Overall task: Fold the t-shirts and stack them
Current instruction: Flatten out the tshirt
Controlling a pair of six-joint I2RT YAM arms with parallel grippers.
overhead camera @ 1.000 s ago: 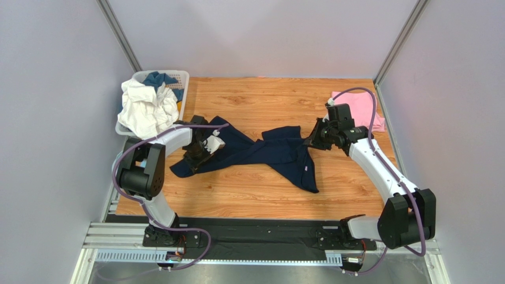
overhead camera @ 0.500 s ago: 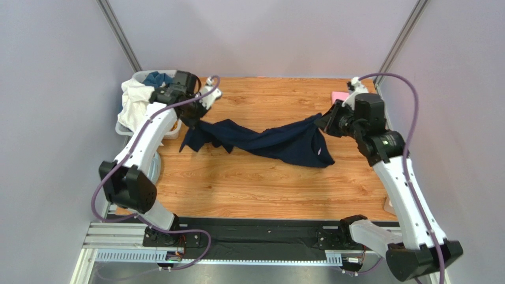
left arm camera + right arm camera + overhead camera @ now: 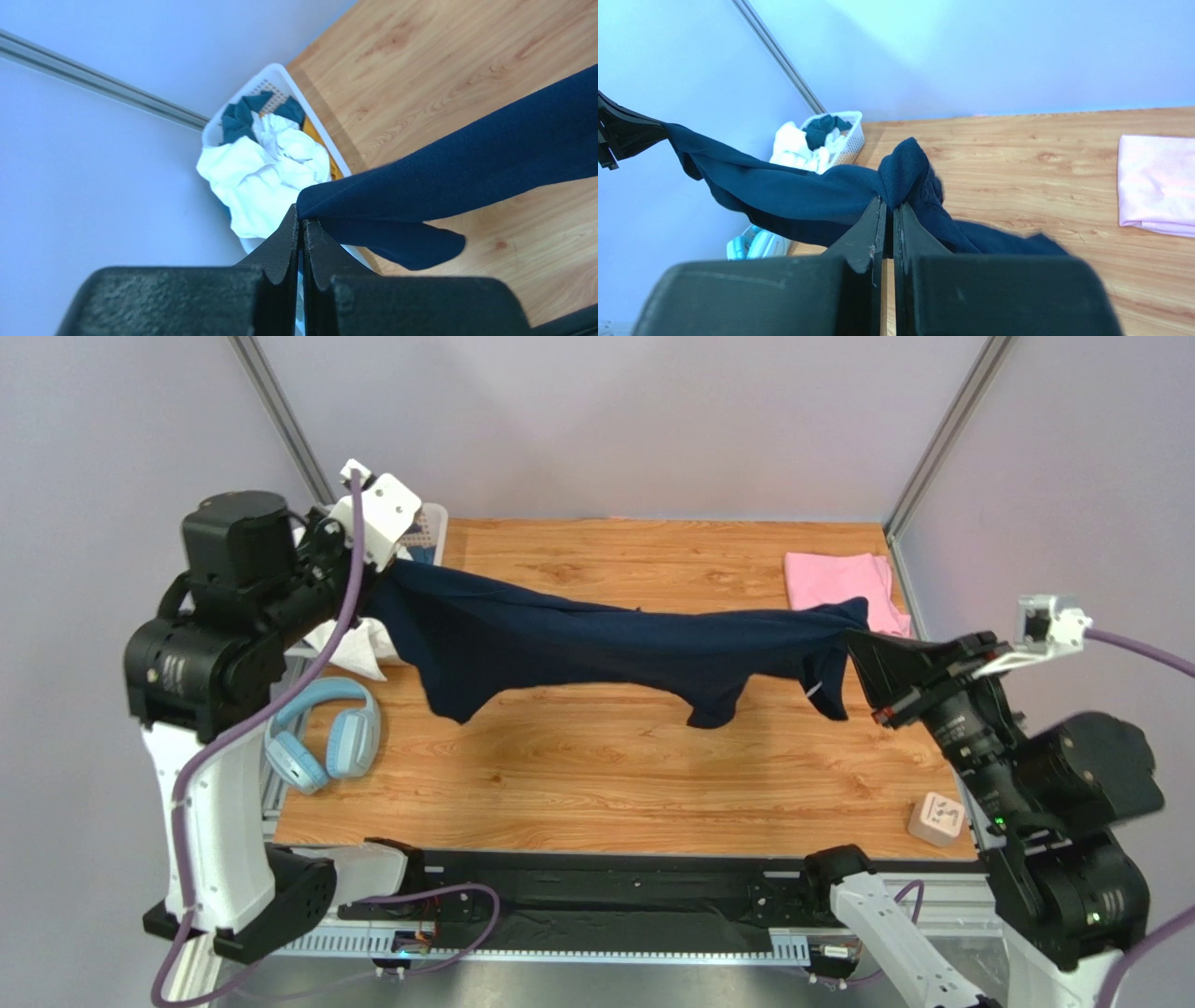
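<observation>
While both pairs of jaws are pressed together on cloth, the left gripper (image 3: 302,227) pinches one end of the navy t-shirt (image 3: 617,644) and the right gripper (image 3: 887,210) pinches the other end, with a bunched fold of fabric right at its fingertips. Between the two, the shirt hangs in the air above the wooden table (image 3: 631,784). It is stretched into a long band from the far left corner toward the right edge. A loose flap droops near the left end and smaller ones sag near the right. Both arms are raised high. The pink t-shirt (image 3: 839,585) lies flat at the far right corner of the table, apart from the navy one. Behind the left gripper a white basket (image 3: 277,72) holds crumpled white cloth (image 3: 260,175). Light-blue headphones (image 3: 326,739) rest at the table's left edge, and a small wooden block (image 3: 937,819) sits near the right front corner.
</observation>
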